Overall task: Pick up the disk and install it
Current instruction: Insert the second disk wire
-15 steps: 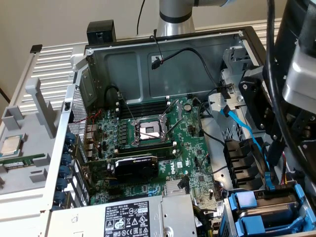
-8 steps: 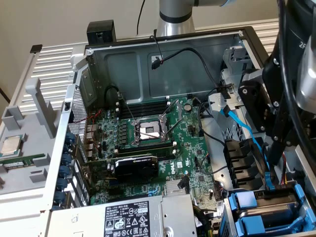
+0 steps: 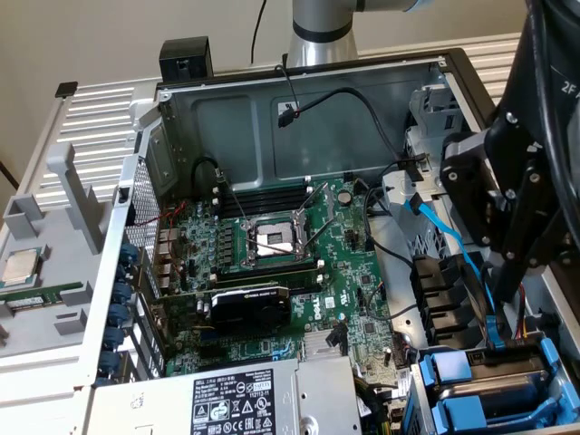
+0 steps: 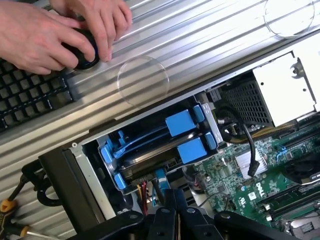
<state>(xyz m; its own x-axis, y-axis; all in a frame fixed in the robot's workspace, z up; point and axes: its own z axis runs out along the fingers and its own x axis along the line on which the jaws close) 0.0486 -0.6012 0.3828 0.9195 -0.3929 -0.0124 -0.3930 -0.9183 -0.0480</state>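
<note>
Wrist view: black metal gripper [image 4: 171, 210] pinched shut, empty, above disk [image 4: 150, 159] seated between glossy blue plastic rails in ribbed-edged case [image 4: 80, 180]

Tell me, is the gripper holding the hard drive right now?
No, the gripper is shut with nothing between its fingers, and the hard drive sits in its blue carrier inside the computer case.
</note>
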